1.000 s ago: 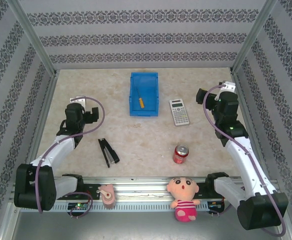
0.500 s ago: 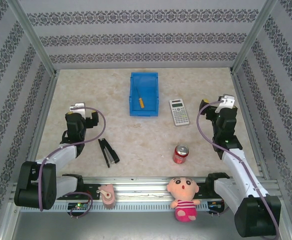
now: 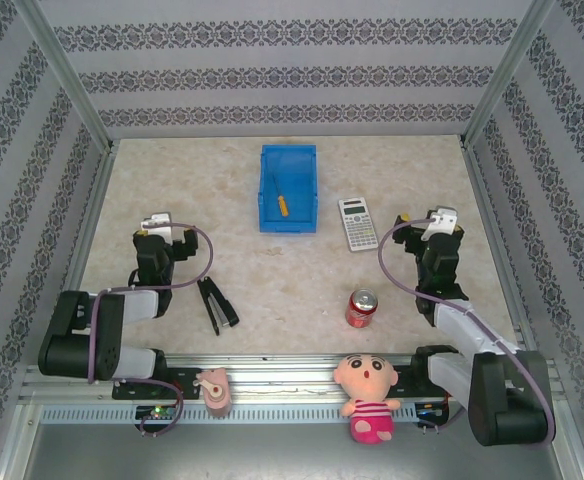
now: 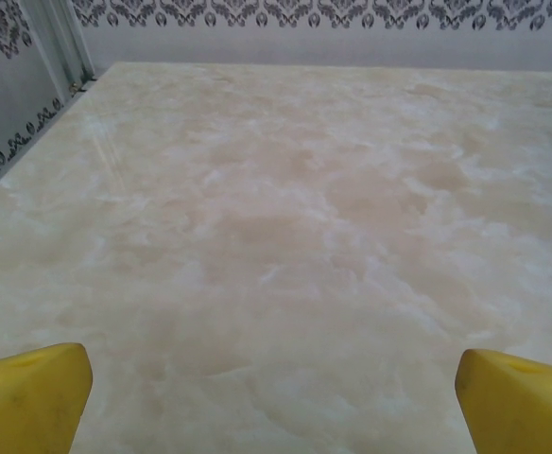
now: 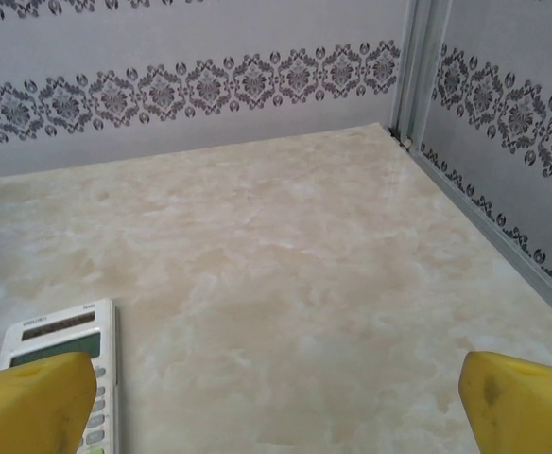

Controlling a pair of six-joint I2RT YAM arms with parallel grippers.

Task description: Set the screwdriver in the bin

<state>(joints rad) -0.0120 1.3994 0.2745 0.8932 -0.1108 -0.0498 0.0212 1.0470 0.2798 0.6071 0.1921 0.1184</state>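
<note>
Although no move has been seen, looks finished already from overhead: finds the screwdriver (image 3: 281, 203) lying on the floor of the bin (image 3: 299, 168), inside its walls and toward its 6 o'clock end. Runs with long axis from 11 o'clock to 5 o'clock, thin shaft at the far end, orange-yellow handle at the near end. Stands at the 12 o'clock side of the worktop (image 3: 302, 275), with the calculator (image 3: 358, 224) near the bin at 3 o'clock.

Places the left end effector (image 3: 157, 226) well apart from the bin, with the screwdriver at about 3 o'clock from it. Places the right end effector (image 3: 435, 226) on the other flank, with the screwdriver at about 9 o'clock. Judges the left arm a little nearer.

Shows both spread wide and holding nothing. Catches yellow fingertips (image 4: 30, 397) in the bottom corners of the left wrist view, bare worktop between them. Catches the same pair (image 5: 522, 402) in the right wrist view, the calculator just beside the left-hand one.

Calls for no further reach, judging by the lie of things. Failing that, would favour the left arm, closing across the handle, square to the 11-to-5 line.
</note>
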